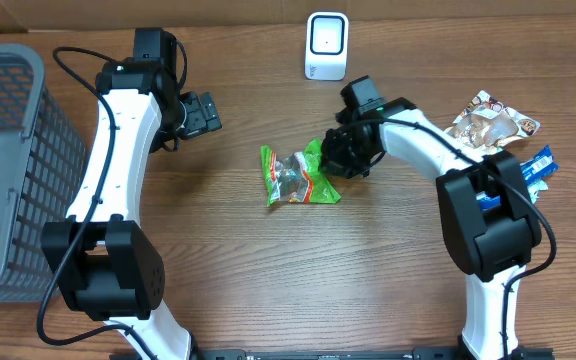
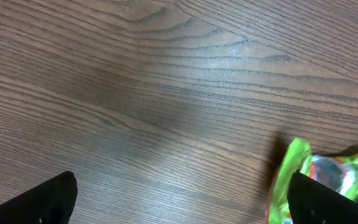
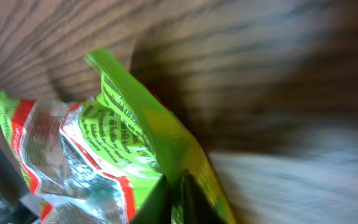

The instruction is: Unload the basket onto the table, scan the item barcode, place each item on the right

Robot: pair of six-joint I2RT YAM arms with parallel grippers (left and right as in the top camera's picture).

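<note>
Overhead, the green bag lies mid-worktop, below the white scanner. Right claw is closed on the bag's right edge; the right wrist view shows that edge pinched between its fingers. Left claw hangs wide open, between basket and bag, touching neither.

A brown wood-grain table fills the overhead view, its grain running left to right. Soft, even light leaves only faint shadows on it.
</note>
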